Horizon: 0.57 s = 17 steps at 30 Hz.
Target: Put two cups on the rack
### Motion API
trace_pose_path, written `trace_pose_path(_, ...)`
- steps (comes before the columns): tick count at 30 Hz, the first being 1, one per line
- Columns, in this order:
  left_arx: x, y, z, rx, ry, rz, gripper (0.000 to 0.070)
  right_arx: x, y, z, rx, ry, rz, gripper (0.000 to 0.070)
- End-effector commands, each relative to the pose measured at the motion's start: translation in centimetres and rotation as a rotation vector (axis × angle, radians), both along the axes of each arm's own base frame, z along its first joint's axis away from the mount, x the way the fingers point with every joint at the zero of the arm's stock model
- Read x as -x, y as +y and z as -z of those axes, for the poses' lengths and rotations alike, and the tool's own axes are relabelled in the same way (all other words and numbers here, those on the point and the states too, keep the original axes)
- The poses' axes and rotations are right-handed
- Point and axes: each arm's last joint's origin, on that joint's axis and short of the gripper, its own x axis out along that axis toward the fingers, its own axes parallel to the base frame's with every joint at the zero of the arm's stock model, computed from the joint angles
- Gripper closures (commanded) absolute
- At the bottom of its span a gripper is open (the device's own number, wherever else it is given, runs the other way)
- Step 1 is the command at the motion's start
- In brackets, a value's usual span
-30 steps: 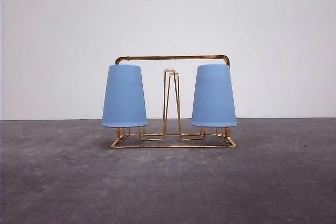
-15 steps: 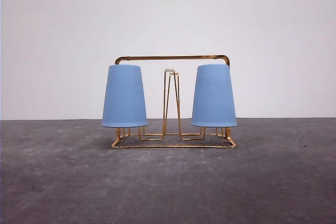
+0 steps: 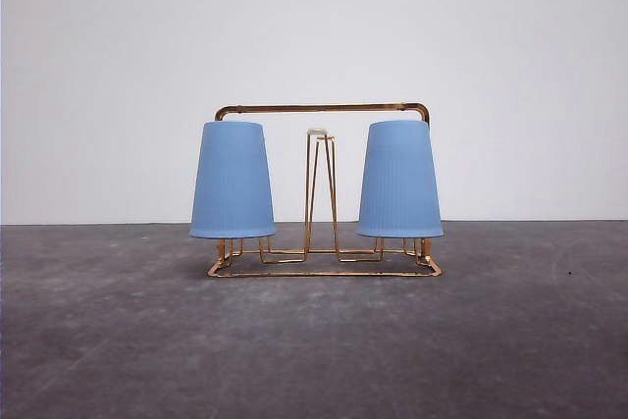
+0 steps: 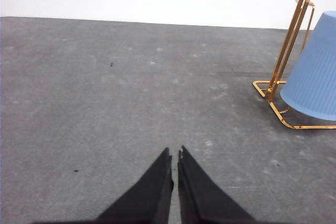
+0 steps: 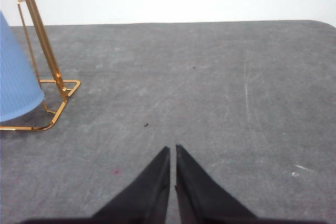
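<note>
We see the rack (image 3: 324, 193) standing on the grey tabletop (image 3: 314, 340), in front of a plain white wall (image 3: 314, 26). The left cup (image 3: 233, 181) and the right cup (image 3: 399, 180) both sit upside down on it, one at each end, mouths down and just above the wire base. Between them a narrow upright prong (image 3: 320, 193) with a white tip stands bare, and the looped handle bar runs across behind the cup tops. The prongs under the cups are hidden by the cups themselves; only short bits of wire show below their rims.

Around the rack the tabletop carries only faint scuffs and a few dark specks, and we see nothing between the rack and either arm.

In the left wrist view, our left gripper (image 4: 175, 156) hangs over bare tabletop, well apart from the rack, jaws pressed together with just a sliver between the tips and nothing in them. The rack and one cup are cut off at the frame edge there.

In the right wrist view, the right gripper (image 5: 173, 153) is likewise closed on nothing, with the rack corner and a cup partly cropped.
</note>
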Motion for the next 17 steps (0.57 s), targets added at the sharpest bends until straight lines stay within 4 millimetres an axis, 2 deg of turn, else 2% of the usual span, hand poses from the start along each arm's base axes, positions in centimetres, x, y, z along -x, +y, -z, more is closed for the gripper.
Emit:
trace_pose_path(1,-0.06,0.01,0.52,-0.01,0.015,-0.002,0.07,-0.03,-0.01,-0.03,-0.016,-0.008,0.004,0.0681)
trace_pose_path(17,-0.06,0.01,0.52,-0.01,0.015,-0.002,0.07,-0.03,-0.01,-0.03,-0.016,-0.008,0.004,0.0681)
